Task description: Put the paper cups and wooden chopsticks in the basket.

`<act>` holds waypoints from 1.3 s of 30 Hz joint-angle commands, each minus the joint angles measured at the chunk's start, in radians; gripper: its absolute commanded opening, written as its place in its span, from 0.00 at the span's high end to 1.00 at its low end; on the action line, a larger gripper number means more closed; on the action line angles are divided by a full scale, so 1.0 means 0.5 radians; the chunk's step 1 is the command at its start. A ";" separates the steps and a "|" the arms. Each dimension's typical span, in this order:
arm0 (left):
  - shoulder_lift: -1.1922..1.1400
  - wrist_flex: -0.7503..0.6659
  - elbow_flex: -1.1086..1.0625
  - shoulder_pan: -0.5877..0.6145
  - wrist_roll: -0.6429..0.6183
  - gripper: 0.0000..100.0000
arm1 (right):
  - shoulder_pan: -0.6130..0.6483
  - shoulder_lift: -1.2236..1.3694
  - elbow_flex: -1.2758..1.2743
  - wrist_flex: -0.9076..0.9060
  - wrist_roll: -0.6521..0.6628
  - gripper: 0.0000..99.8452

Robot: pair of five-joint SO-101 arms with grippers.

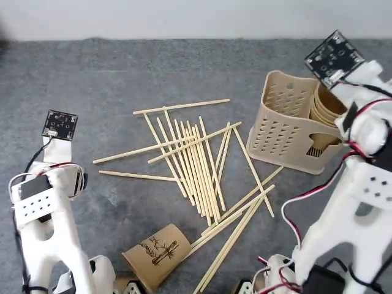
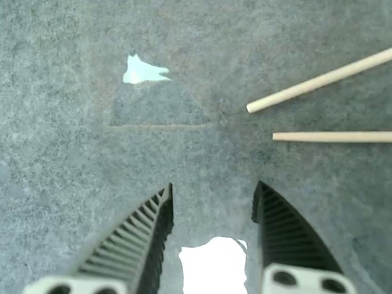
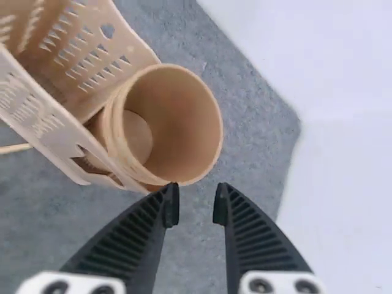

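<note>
Several wooden chopsticks [image 1: 196, 162] lie scattered across the middle of the grey mat. A printed paper cup [image 1: 156, 252] rests on its side near the front edge. The beige perforated basket [image 1: 285, 122] stands at the right with stacked paper cups [image 3: 165, 122] tilted inside it. My right gripper [image 3: 195, 199] hovers just off the top cup's rim, narrowly open, with nothing between its fingers. My left gripper [image 2: 211, 199] is open over bare mat at the left, and two chopstick ends [image 2: 318, 79] lie ahead of it and to one side.
The grey mat [image 1: 110, 79] covers the table up to a white wall at the back. The left arm [image 1: 43, 208] stands at the front left and the right arm [image 1: 361, 184] beside the basket. A small white patch [image 2: 144, 70] shows on the mat.
</note>
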State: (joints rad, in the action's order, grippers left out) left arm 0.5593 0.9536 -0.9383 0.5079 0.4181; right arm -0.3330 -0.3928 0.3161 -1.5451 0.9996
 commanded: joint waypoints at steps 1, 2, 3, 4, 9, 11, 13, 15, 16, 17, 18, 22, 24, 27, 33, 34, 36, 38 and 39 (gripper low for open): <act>0.046 0.181 0.207 0.000 -0.015 0.80 | 0.173 -0.189 0.104 -0.275 -0.160 0.89; 0.046 0.227 0.238 0.000 -0.015 0.80 | 0.226 -0.219 0.104 -0.376 -0.193 0.89; 0.046 0.270 0.262 0.000 -0.015 0.80 | 0.281 -0.247 0.104 -0.468 -0.233 0.89; 0.046 0.310 0.290 0.000 -0.015 0.80 | 0.333 -0.278 0.095 -0.508 -0.276 0.89; 0.046 0.494 0.391 0.000 -0.015 0.79 | 0.514 -0.437 -0.150 -0.496 -0.601 0.89; 0.046 0.522 0.400 0.000 -0.012 0.79 | 0.640 -0.514 -0.307 -0.496 -0.697 0.88; 0.043 0.512 0.394 0.009 -0.012 0.79 | 0.750 -0.606 -0.488 -0.496 -0.822 0.88; 0.037 0.509 0.388 0.012 -0.012 0.79 | 0.891 -0.717 -0.669 -0.496 -1.003 0.88; 0.034 0.509 0.388 0.012 -0.012 0.79 | 0.977 -0.775 -0.752 -0.496 -1.108 0.88; 0.034 0.512 0.388 0.015 -0.012 0.79 | 1.063 -0.830 -0.838 -0.493 -1.218 0.88; 0.034 0.512 0.388 0.034 -0.012 0.79 | 1.155 -0.888 -0.924 -0.493 -1.344 0.88; 0.031 0.503 0.404 0.138 -0.015 0.79 | 1.564 -1.100 -1.215 -0.483 -1.752 0.88; 0.031 0.503 0.404 0.199 -0.015 0.79 | 1.769 -1.171 -1.341 -0.480 -1.942 0.88; 0.031 0.503 0.400 0.288 -0.015 0.79 | 2.070 -1.244 -1.501 -0.404 -2.222 0.88; 0.028 0.350 0.382 0.519 -0.025 0.80 | 2.533 -1.269 -1.789 -0.084 -2.529 0.88; 0.028 0.338 0.382 0.549 -0.046 0.80 | 2.604 -1.266 -1.832 -0.026 -2.559 0.88; 0.028 0.338 0.385 0.605 -0.080 0.80 | 2.742 -1.266 -1.909 0.087 -2.611 0.88; 0.028 0.338 0.385 0.635 -0.080 0.79 | 2.871 -1.266 -1.992 0.204 -2.642 0.88; 0.028 0.338 0.385 0.635 -0.080 0.79 | 2.929 -1.263 -2.025 0.250 -2.654 0.88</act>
State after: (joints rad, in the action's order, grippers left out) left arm 0.5593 1.1423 -0.7940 0.8101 0.3920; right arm 1.0480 -1.0142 -0.6751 -1.4960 -0.3015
